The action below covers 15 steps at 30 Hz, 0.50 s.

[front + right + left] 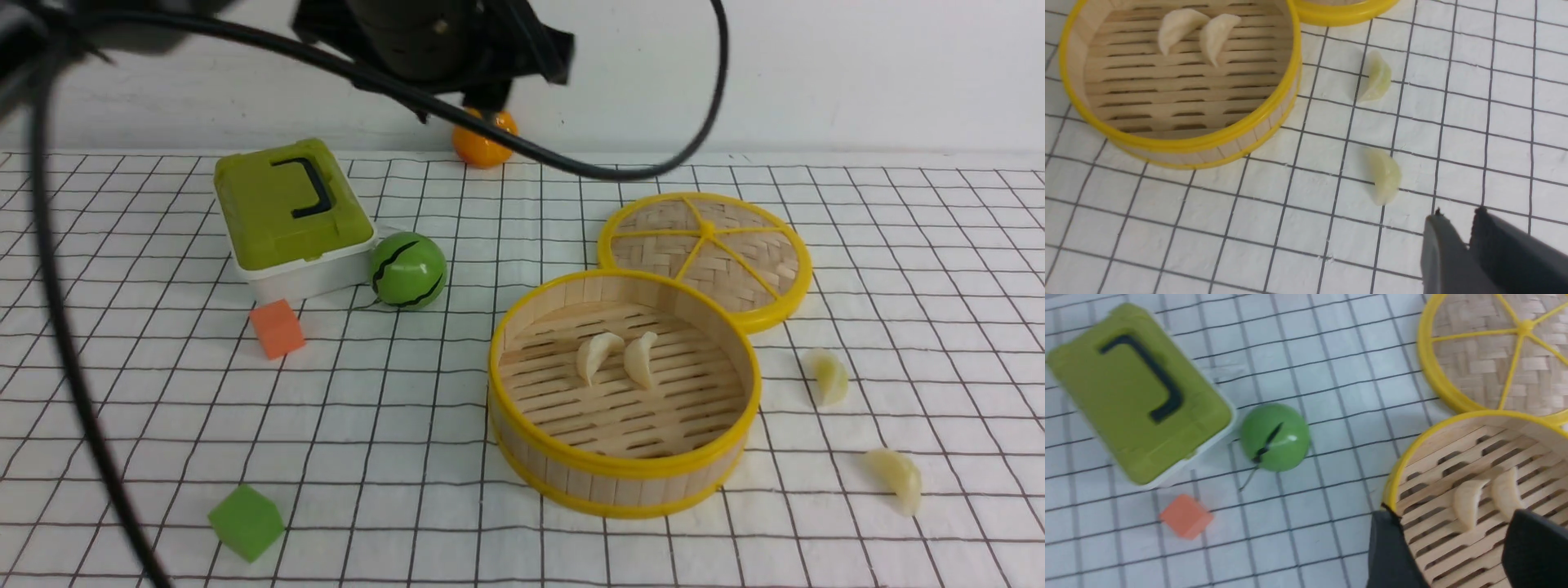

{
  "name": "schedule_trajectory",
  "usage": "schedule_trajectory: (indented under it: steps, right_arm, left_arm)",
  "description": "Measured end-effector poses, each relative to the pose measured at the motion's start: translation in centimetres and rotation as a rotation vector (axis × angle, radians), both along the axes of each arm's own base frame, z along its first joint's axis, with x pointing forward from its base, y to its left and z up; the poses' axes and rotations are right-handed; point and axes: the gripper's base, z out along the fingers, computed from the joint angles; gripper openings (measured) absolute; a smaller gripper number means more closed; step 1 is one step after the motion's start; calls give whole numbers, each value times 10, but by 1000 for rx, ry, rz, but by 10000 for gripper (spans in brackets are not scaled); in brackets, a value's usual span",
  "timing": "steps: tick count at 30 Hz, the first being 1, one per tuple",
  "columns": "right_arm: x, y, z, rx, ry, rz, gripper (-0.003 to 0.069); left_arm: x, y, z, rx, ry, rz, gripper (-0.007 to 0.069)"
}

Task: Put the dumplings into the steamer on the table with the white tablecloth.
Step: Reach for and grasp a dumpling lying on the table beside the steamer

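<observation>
While the right jaws sit slightly apart and the left jaws spread, both empty, one dumpling (896, 480) lies on the white tablecloth (408, 425) near the worktop's (963, 245) right edge, another dumpling (828, 376) behind it beside the steamer (620, 487), which holds two more dumplings (598, 356) farther back.

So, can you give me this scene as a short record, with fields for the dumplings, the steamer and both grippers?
in steamer: two dumplings, side by side
on white tablecloth: two dumplings, right of steamer
lid: off, flat behind steamer
left gripper: open, above steamer
right gripper: slightly open, empty, near one loose dumpling
</observation>
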Motion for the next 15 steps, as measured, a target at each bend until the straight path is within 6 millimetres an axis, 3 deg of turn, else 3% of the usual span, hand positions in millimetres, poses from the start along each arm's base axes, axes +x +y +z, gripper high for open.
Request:
schedule_trajectory:
  steps: [2,5,6,10,15]
  right_arm:
    - [13,2,-4,-11,30,-3,115]
    - [51,10,-16,-26,108,-4,136]
    - [53,10,-17,-27,113,-4,136]
    - [91,12,-39,-35,195,-26,206]
    - [128,-4,-62,-14,233,-86,318]
  left_arm:
    - [-8,7,5,7,1,7,345]
    - [-35,27,6,26,20,11,296]
    - [-38,29,5,31,25,11,289]
    - [-81,56,-19,26,88,-2,209]
    - [-132,84,-59,-31,129,-49,147]
